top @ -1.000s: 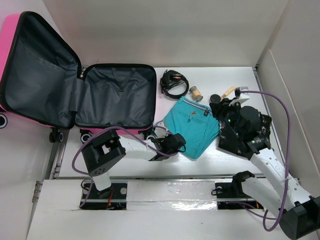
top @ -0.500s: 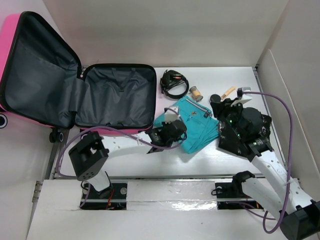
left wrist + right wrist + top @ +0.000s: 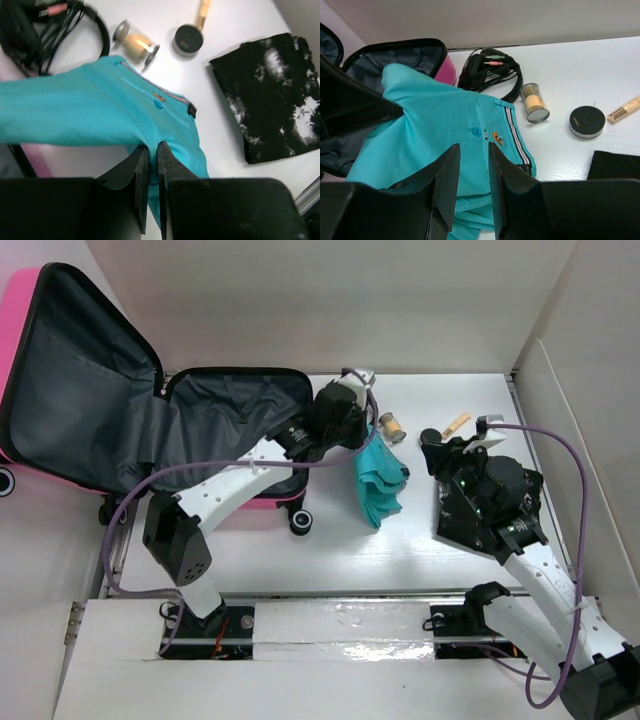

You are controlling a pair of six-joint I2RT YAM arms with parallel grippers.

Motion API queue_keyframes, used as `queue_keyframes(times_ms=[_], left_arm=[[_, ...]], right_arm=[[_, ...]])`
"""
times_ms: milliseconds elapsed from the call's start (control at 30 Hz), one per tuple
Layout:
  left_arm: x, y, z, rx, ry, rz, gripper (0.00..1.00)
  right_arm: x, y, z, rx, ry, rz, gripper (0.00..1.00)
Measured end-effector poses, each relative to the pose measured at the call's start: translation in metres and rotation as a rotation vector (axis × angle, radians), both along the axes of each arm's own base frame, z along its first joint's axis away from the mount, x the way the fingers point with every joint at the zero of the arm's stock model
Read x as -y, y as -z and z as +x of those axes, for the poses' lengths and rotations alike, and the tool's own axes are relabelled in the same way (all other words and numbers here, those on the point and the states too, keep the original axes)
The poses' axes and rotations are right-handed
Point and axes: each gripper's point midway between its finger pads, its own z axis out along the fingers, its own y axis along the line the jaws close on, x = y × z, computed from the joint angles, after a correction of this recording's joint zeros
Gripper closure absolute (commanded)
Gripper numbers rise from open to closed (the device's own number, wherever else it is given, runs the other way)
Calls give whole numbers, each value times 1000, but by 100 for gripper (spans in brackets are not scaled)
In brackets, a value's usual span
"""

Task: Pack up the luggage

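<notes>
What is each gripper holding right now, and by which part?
The left gripper pinches the teal shirt by a fold in its body fabric; the right gripper holds nothing.

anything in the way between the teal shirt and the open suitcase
Nothing visible. The left gripper holds the teal shirt just right of the luggage, whose open near half shows only grey lining.

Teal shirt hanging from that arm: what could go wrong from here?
The left gripper pinches only a small fold of the shirt, so the cloth might slip out. Most of the shirt hangs loose beside the luggage, so it could catch on the rim or end up draped over it rather than inside. The hanging cloth is close to the small bottle and might knock it.
</notes>
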Motion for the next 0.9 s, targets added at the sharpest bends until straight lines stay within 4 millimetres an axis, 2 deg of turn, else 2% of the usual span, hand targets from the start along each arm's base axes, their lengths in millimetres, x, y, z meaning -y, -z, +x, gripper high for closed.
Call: queue_keyframes(times_ms=[167,200,267,333,367,500,600,767,900], left_arm=[[19,-36,17,47,86,58,100],[17,-40,21,56,90,67,100],[0,-39,30,52,73,92,100],[-28,-33,46,40,20,111,100],[-48,-28,56,27,-19,116,100],[-154,-7,87,-28,-221,129,100],[-222,2,96,-52,-335,112,100],[-289,12,106,-53,-412,40,100],[-343,16,113,-28,-500,48,100]], right_arm=[[0,0,0,0,-2,0,65],[0,0,0,0,-2,0,65],[0,-1,-1,2,-2,1,65],[0,-2,-1,6,-2,2,65],[0,-2,-1,6,-2,2,65],[0,-2,-1,7,-2,2,65],[0,-2,-1,7,-2,3,65],[0,-3,-2,8,-2,3,65],[0,-4,-2,12,-2,4,65]])
